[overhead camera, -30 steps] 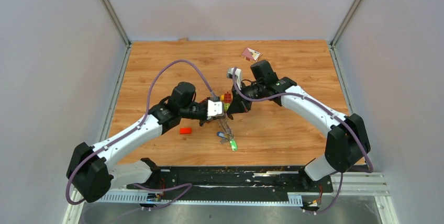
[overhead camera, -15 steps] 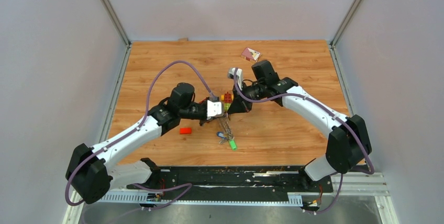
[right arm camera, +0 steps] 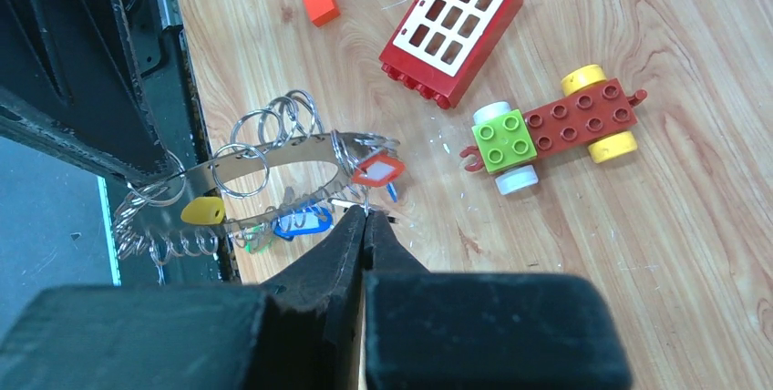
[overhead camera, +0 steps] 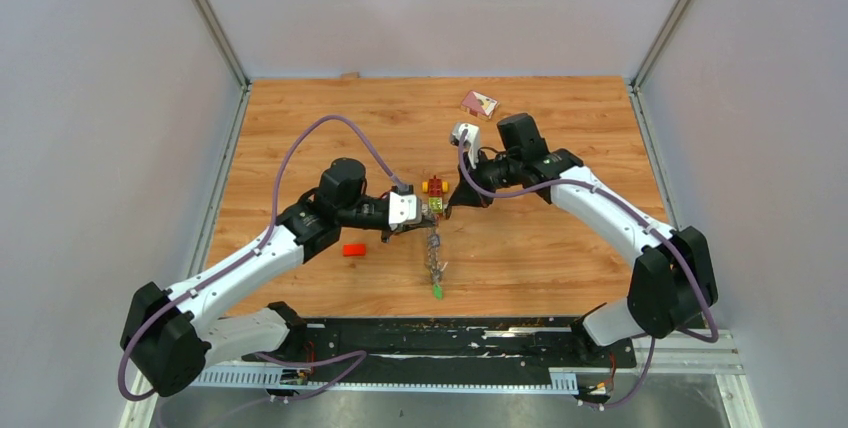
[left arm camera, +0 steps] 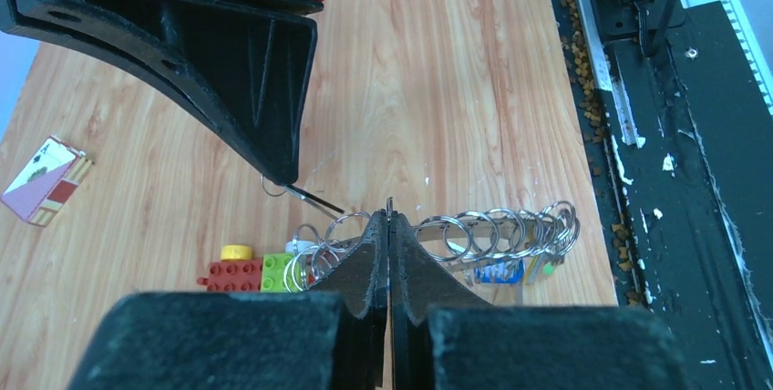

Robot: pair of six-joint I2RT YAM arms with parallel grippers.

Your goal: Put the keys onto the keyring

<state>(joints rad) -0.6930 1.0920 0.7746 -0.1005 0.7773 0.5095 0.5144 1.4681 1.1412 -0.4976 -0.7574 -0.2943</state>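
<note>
The keyring (overhead camera: 434, 256), a thin metal band strung with several small split rings, hangs from my left gripper (overhead camera: 428, 220). In the left wrist view the left gripper (left arm camera: 389, 217) is shut on the band (left arm camera: 474, 226). A blue key (left arm camera: 499, 271) dangles under it. My right gripper (overhead camera: 447, 206) sits just to the right, shut on the small ring of a red-headed key (right arm camera: 378, 169) right at its tips (right arm camera: 365, 215). Yellow (right arm camera: 202, 210) and blue (right arm camera: 305, 223) key heads hang along the keyring (right arm camera: 273, 155). A green key (overhead camera: 437, 291) is lowest.
A red-and-green toy car (overhead camera: 433, 188) stands on the table just behind the grippers. A small red brick (overhead camera: 353, 249) lies to the left, and a red window brick (right arm camera: 451, 30) lies near the car. A small pink-and-white box lies at the back.
The right arm has drawn back to the right, a little away from the left gripper. The keyring now hangs straighter down, its keys gathered below it.
</note>
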